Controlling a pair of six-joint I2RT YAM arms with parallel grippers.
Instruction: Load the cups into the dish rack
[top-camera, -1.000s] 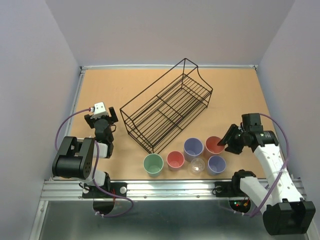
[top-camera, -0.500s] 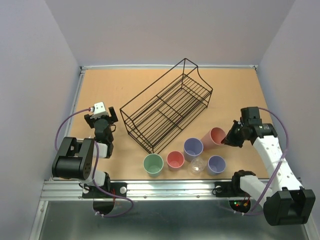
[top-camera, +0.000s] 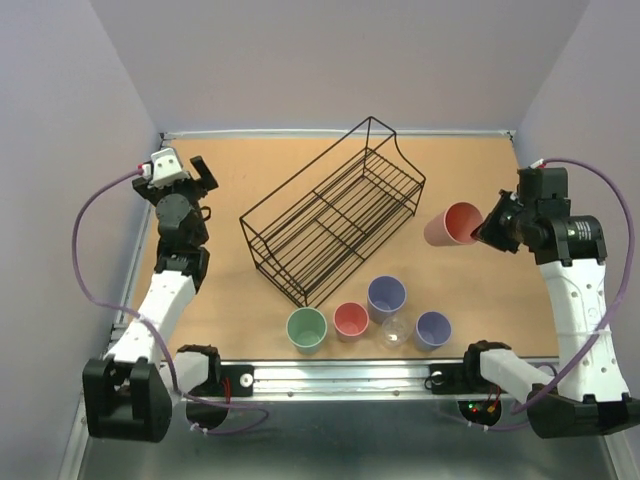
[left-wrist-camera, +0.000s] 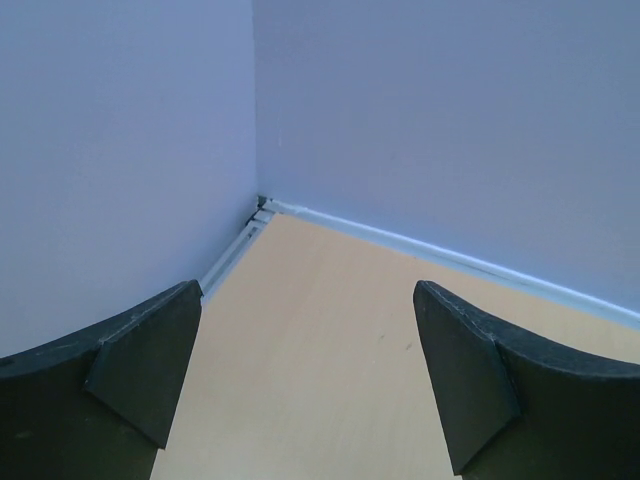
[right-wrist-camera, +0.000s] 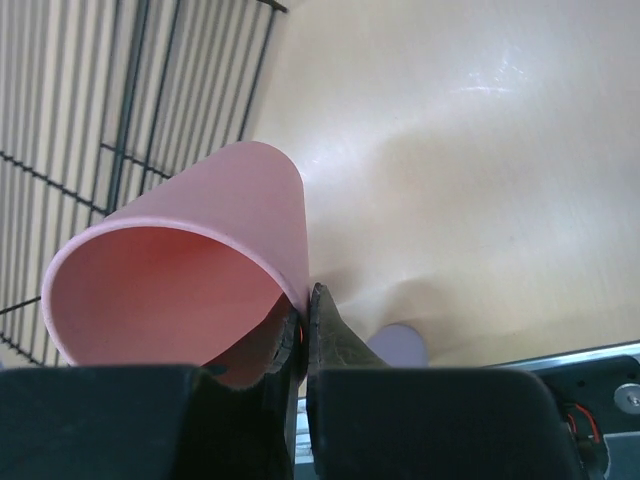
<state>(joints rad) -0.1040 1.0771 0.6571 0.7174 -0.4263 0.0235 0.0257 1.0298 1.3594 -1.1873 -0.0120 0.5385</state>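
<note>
Beside the dish rack (top-camera: 335, 225), the right gripper (top-camera: 487, 228) pinches a pink cup (top-camera: 452, 224).

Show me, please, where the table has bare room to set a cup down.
Bare: the far strip between dish rack and back wall, and the left side near the left gripper. Crowded: the near edge, from green cup to small lavender cup.

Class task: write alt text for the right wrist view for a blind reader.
The right gripper pinches the rim of a large pink cup, tipped on its side above the tan table. The black wire dish rack lies at upper left.
</note>
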